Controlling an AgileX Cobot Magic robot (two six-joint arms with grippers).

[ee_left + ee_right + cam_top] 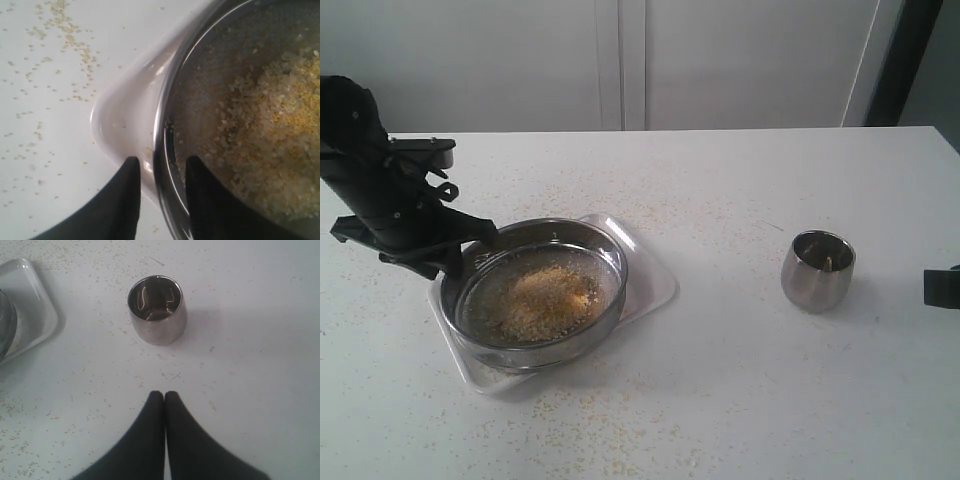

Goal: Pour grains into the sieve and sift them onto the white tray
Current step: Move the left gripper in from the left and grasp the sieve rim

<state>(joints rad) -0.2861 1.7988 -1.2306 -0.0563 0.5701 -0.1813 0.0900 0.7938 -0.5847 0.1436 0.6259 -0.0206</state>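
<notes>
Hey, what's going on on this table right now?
The left gripper has its fingers either side of the rim of the sieve, open and not gripping it. The sieve sits over the white tray with a heap of grains on its mesh. The steel cup stands upright off to the right, looking empty. The right gripper is shut on nothing, short of the cup.

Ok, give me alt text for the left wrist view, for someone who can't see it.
The left hand straddles the steel rim of the sieve, one black finger inside over the mesh, one outside over the white tray. Yellow and whitish grains lie heaped in the sieve, and crumbs dot the table beside the tray.
</notes>
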